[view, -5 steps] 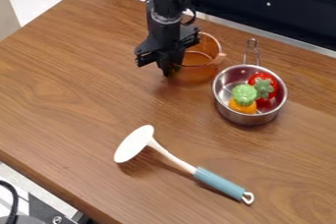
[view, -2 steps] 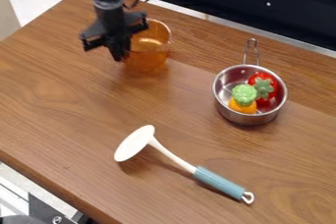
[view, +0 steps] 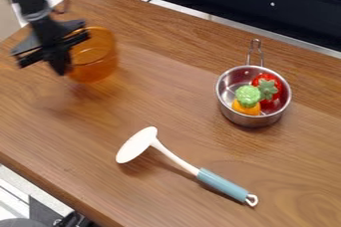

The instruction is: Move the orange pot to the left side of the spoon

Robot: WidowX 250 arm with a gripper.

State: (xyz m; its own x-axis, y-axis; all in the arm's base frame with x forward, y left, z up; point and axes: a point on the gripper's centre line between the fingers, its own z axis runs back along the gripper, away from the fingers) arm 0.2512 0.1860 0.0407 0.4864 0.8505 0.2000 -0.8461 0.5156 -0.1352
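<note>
Is clamping the orange pot [view: 98, 59] by its left side in the jaws of the gripper [view: 61, 69], near the upper left of the counter [view: 160, 104]; is holding it well apart from the blue-handled spoon [view: 223, 185] and metal saucepan [view: 233, 112].

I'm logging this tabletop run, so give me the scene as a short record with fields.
pot: orange, see-through, up and left of the spoon in view
gripper: black, at the pot's left side
spoon: white head, blue handle, on the table
pan: metal, right of the pot
in pan: red item, orange item, green tops
</note>
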